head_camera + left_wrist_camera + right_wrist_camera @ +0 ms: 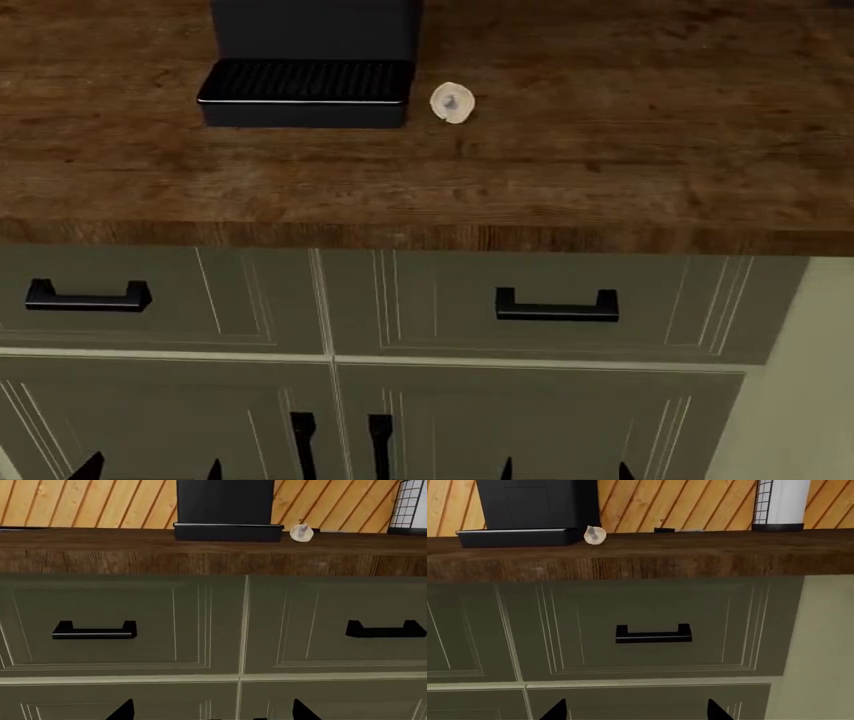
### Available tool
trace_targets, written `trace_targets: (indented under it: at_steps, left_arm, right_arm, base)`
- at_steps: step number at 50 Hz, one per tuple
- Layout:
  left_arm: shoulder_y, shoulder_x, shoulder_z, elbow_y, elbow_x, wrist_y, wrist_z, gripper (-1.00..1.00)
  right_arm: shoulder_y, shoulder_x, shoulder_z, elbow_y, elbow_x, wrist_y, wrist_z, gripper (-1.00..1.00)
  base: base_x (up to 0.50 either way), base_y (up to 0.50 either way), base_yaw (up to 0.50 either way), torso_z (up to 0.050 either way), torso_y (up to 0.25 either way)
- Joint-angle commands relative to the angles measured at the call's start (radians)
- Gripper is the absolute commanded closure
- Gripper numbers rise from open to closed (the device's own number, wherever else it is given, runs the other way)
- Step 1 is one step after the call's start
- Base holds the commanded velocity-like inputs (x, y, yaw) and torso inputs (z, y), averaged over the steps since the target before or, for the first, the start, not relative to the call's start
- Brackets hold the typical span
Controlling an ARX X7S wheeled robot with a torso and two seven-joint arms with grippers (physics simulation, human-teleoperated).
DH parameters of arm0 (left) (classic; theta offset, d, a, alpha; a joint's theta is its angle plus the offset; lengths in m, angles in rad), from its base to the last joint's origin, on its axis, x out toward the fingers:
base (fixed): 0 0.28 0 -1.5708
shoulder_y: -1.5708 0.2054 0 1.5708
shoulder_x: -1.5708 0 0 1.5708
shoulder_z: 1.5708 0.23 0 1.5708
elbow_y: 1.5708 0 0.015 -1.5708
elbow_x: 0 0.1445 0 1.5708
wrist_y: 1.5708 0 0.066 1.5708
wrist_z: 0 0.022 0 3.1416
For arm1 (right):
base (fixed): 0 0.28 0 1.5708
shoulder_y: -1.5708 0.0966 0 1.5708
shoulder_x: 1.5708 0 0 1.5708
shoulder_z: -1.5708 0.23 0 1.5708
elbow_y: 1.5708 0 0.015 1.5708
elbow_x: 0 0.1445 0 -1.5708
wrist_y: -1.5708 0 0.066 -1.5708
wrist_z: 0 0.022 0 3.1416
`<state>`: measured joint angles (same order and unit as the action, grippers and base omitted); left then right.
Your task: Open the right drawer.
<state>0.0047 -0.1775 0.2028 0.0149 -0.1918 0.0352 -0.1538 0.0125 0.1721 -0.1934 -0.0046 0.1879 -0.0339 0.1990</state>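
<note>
**Right drawer closed, both end effectors short of the handle**

The wooden worktop [641,150] spans the scene above an olive cabinet run. On it stand a black appliance [310,70] and, just beside its tray, a small pale round object [453,104]. Beneath the worktop edge sit two matching fronts: the left drawer [160,300] and the right drawer [547,305], the latter fully shut and flush with its neighbour. Below them are taller cabinet doors [534,430] with vertical handles.

The right drawer is judged rigid and moderately light, sliding straight out on runners; the flat panel offers no purchase. The sensible hold is its black bar handle [654,633], a stiff horizontal bar standing off the panel, taken at mid-span so the pull stays square.

The right end effector [635,712] shows only two dark fingertips, spread apart, below the handle and clear of it. The left end effector [213,712] is likewise spread, holding nothing, facing the seam between the drawers.
</note>
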Motion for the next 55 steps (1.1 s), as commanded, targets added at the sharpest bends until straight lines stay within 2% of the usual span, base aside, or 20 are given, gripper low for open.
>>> trace_targets:
  at_steps: [1,8,50,55]
  left_arm:
    - [0.001,-0.005,0.003,0.005,-0.011,0.001,-0.006,-1.00]
    - [0.003,-0.013,0.018,0.008,0.014,0.008,-0.015,-1.00]
    - [-0.001,-0.029,0.039,0.006,-0.012,0.015,-0.024,-1.00]
    - [-0.002,-0.030,0.043,0.000,-0.010,0.018,-0.027,-1.00]
  right_arm:
    - [0.000,0.005,-0.007,0.000,0.001,-0.004,0.009,-1.00]
    - [0.004,0.007,-0.011,0.014,0.003,-0.015,0.010,-1.00]
    - [0.005,0.025,-0.032,0.000,0.016,-0.009,0.036,-1.00]
    - [0.007,0.025,-0.032,0.009,0.020,-0.020,0.036,-1.00]
  base:
    - [0.00,0.00,0.00,0.000,0.000]
    - [0.00,0.00,0.00,0.000,-0.013]
    - [0.00,0.00,0.00,0.000,-0.250]
    - [0.00,0.00,0.00,0.000,0.000]
